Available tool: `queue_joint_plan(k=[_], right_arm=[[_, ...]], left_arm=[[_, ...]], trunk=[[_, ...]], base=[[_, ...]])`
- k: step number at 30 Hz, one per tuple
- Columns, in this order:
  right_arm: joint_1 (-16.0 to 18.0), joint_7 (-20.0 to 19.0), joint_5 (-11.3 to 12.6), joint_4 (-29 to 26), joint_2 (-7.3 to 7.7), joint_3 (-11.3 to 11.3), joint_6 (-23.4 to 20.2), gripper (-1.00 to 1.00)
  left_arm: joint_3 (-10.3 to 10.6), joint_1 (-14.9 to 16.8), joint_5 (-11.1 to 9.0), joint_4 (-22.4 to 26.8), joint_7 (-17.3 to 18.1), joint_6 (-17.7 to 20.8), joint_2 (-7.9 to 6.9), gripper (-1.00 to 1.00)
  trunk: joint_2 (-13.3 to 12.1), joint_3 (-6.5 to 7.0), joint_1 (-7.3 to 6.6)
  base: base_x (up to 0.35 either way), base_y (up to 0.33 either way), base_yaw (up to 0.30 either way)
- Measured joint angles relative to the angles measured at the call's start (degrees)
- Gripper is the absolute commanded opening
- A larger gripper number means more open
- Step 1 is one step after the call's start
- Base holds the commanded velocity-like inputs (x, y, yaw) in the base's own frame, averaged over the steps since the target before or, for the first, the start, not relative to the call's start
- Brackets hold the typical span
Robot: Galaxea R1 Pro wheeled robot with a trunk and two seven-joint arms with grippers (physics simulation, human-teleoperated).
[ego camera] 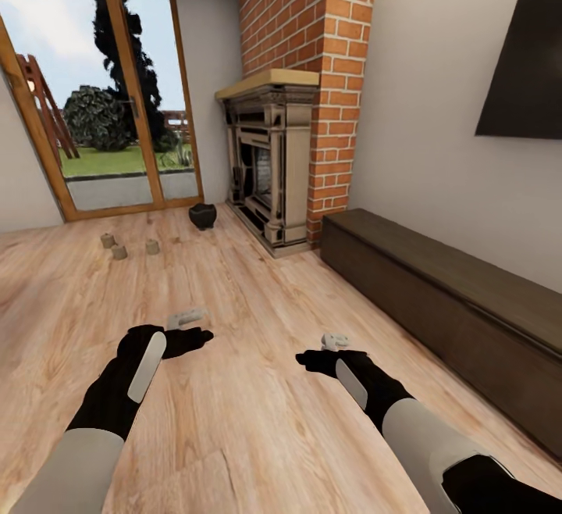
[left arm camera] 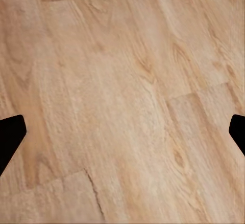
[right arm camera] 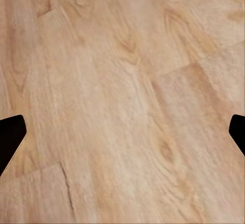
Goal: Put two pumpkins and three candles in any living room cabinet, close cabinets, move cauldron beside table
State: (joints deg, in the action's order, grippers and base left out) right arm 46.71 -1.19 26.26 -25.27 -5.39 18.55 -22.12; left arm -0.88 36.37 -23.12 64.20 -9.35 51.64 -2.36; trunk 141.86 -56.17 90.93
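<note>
Three beige candles stand on the wood floor far ahead at the left: one [ego camera: 108, 240], one [ego camera: 119, 251] and one [ego camera: 152, 247]. The black cauldron [ego camera: 203, 216] sits on the floor beyond them, near the fireplace. The long low dark brown cabinet [ego camera: 437, 295] runs along the right wall with its front panels shut. My left gripper [ego camera: 187, 317] and right gripper [ego camera: 336, 340] hover over bare floor, both open and holding nothing. In each wrist view the fingertips [left arm camera: 10, 137] [right arm camera: 10, 137] stand wide apart at the frame edges over floorboards. The pumpkins and the table are out of view.
A stone fireplace [ego camera: 269, 170] with a brick chimney stands ahead, between the glass patio doors [ego camera: 109, 108] and the cabinet. A dark TV [ego camera: 523, 69] hangs on the right wall above the cabinet. Open wood floor lies between me and the candles.
</note>
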Motion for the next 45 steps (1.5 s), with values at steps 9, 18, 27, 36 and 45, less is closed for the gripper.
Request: queue_joint_plan(k=[9, 18, 27, 36, 45], right_arm=[[0.0, -0.14, 0.0, -0.06, 0.01, 0.06, 0.1, 1.0], [0.0, -0.78, 0.04, -0.09, 0.2, 1.44, 0.03, 1.0], [0.0, -3.35, 0.13, -0.1, 0.25, 3.71, 0.21, 1.0], [0.0, -9.76, -0.01, -0.1, 0.36, 3.59, 0.08, 1.0], [-0.01, -9.42, -0.03, -0.1, 0.2, 3.71, 0.28, 1.0]], left_arm=[[-0.07, 0.0, 0.0, -0.01, 0.0, 0.01, 0.0, 1.0], [-0.08, 0.0, 0.0, -0.02, 0.0, 0.01, 0.0, 1.0], [-0.08, 0.01, -0.09, -0.02, 0.0, 0.01, 0.03, 1.0], [-0.08, 0.01, -0.09, -0.02, 0.0, 0.01, 0.05, 1.0], [-0.08, 0.01, -0.09, -0.02, 0.0, 0.01, 0.07, 1.0]], trunk=[[0.0, -0.51, -0.01], [0.0, -1.13, -0.01], [0.0, -1.29, -0.02], [0.0, -1.29, -0.02], [0.0, -1.29, -0.02]], base=[[0.228, 0.142, 0.233], [0.276, 0.165, 0.17], [0.288, 0.166, 0.019], [0.291, 0.166, 0.0], [0.291, 0.166, 0.0]])
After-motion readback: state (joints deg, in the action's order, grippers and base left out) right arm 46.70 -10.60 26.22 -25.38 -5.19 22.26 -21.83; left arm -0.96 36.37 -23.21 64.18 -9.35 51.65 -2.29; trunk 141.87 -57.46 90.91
